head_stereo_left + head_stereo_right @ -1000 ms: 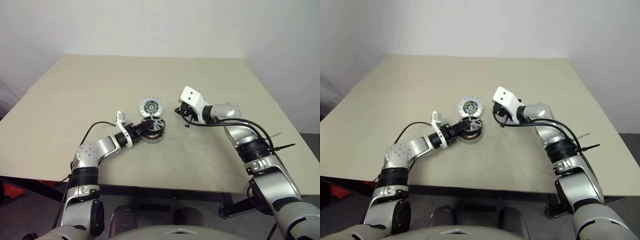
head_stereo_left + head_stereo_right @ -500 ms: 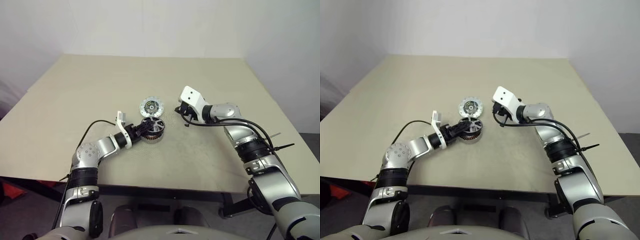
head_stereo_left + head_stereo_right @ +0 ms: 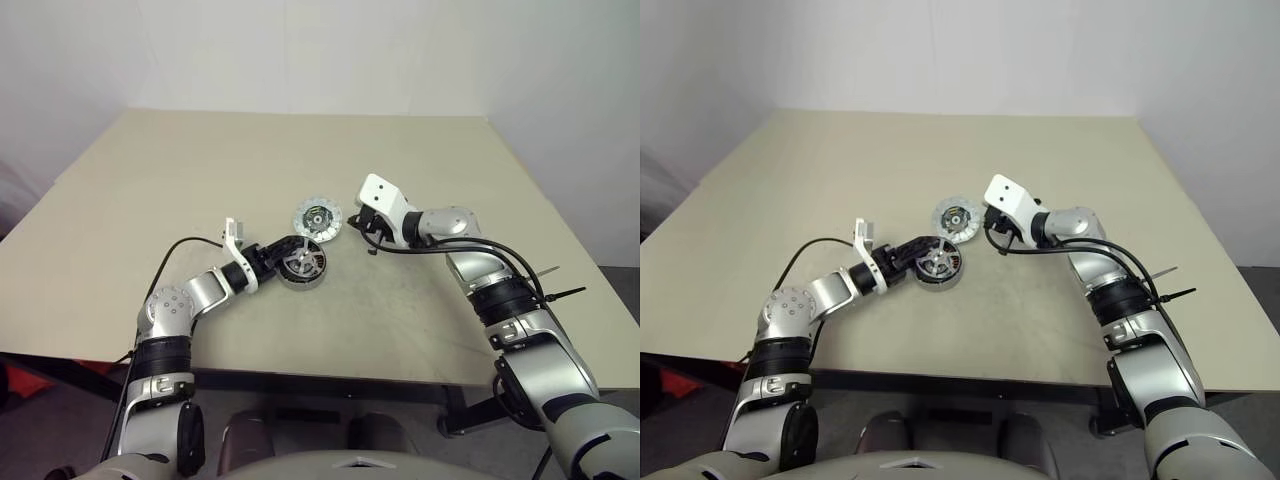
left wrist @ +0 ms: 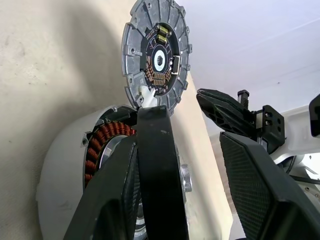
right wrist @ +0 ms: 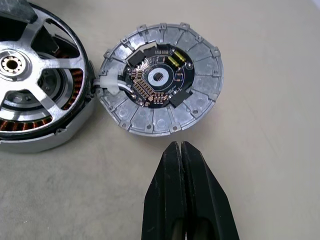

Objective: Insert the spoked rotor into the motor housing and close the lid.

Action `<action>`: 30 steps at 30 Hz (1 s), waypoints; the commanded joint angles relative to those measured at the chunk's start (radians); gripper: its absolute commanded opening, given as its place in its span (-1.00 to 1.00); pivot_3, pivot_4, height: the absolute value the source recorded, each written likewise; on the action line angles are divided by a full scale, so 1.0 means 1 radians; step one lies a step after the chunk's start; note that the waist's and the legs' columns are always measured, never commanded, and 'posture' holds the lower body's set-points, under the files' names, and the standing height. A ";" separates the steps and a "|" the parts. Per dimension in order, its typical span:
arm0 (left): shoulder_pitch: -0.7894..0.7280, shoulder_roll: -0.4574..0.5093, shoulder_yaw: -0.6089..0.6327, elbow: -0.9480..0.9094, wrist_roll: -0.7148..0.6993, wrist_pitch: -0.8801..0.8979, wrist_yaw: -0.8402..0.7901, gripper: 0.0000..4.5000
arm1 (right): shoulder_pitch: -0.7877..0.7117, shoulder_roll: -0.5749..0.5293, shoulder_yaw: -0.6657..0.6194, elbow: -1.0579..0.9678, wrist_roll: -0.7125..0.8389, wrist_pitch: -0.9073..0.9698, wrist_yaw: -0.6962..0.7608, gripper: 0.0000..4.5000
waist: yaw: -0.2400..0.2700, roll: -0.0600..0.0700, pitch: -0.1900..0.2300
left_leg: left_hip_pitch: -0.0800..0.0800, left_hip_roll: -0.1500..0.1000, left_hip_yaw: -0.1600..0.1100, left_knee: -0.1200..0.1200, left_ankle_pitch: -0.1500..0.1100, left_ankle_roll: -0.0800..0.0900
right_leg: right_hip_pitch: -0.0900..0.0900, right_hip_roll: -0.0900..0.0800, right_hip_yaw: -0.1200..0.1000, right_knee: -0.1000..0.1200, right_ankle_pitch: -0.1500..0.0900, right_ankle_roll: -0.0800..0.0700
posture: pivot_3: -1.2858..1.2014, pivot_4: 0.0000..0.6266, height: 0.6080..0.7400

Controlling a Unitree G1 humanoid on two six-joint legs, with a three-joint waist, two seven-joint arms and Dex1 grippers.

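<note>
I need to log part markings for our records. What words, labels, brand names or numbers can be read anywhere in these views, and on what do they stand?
No readable text in any view.
The lid: its dark circuit face carries small components and copper pads, but no legible print.
The spoked rotor and the motor housing: bare metal, no markings to be seen.
The table: plain, no labels.

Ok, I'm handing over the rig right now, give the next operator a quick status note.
Left gripper: jaws open, at the motor housing, holding nothing.
Right gripper: jaws shut, empty, just off the lid.
Spoked rotor: seated in the housing.
Lid: beside the housing, dark-centred face up, joined to it by a short white lead.
Done: rotor in.
Left: close the lid onto the housing.
</note>
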 commanded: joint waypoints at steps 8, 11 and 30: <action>0.057 0.063 0.017 -0.163 -0.017 -0.014 -0.010 0.14 | -0.019 0.008 -0.015 -0.022 0.005 -0.015 0.014 -1.00 | -0.001 0.000 0.000 | 0.000 0.000 0.000 0.000 0.000 0.000 | 0.000 0.000 0.000 -0.001 0.000 0.000 | 0.03 -1.00 1.00; 0.079 0.066 0.023 -0.196 -0.023 -0.017 -0.007 0.14 | -0.019 0.012 -0.014 -0.027 0.009 -0.020 0.026 -1.00 | -0.002 0.000 0.000 | 0.000 0.000 0.000 0.000 0.000 0.001 | 0.000 0.000 0.000 -0.001 0.000 0.000 | 0.03 -1.00 1.00; 0.113 0.209 -0.006 -0.265 0.076 -0.106 -0.057 0.14 | 0.022 0.215 0.080 -0.043 0.011 0.003 0.040 -1.00 | -0.005 0.001 0.000 | 0.001 0.001 0.000 -0.001 -0.001 0.001 | -0.001 0.000 0.000 -0.001 0.000 0.000 | 0.03 -1.00 1.00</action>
